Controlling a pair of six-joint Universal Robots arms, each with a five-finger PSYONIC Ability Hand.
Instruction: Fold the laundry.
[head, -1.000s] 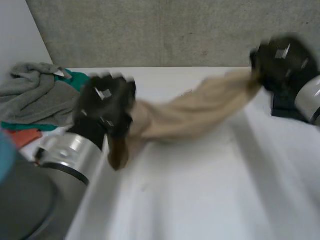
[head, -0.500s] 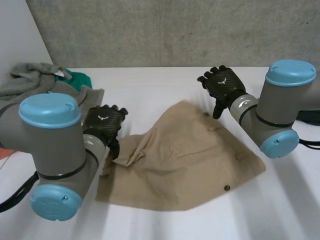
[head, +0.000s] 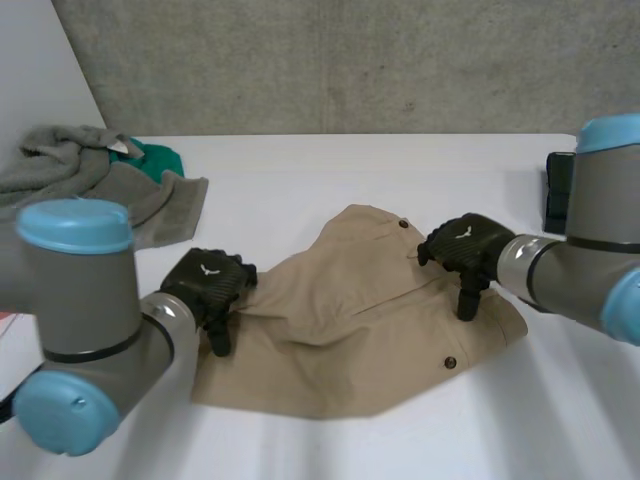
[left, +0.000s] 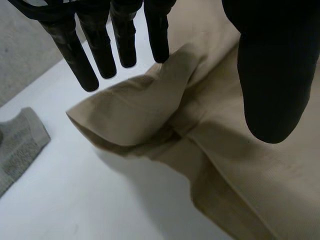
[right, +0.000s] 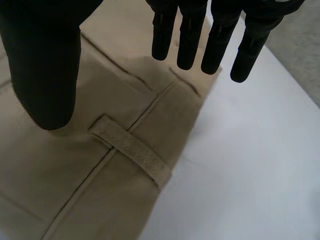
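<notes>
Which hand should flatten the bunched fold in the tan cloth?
Probably the left hand: its open fingers hover at that fold. The right hand is across at the belt loop.

**Robot body: two grey arms with black hands**

You can identify the left arm (head: 85, 300) and the right arm (head: 600, 215) by their matt grey cylindrical joint housings, each closed by a round light-blue cap (head: 75, 225). A lighter silver-grey collar joins each arm to its hand. The left hand (head: 205, 285) and the right hand (head: 462, 248) are black throughout, and each carries a small white mark on its back. In the wrist views you see slim, segmented fingers (left: 122, 35) with rounded tips and a much broader, smooth thumb (left: 272, 75).
</notes>
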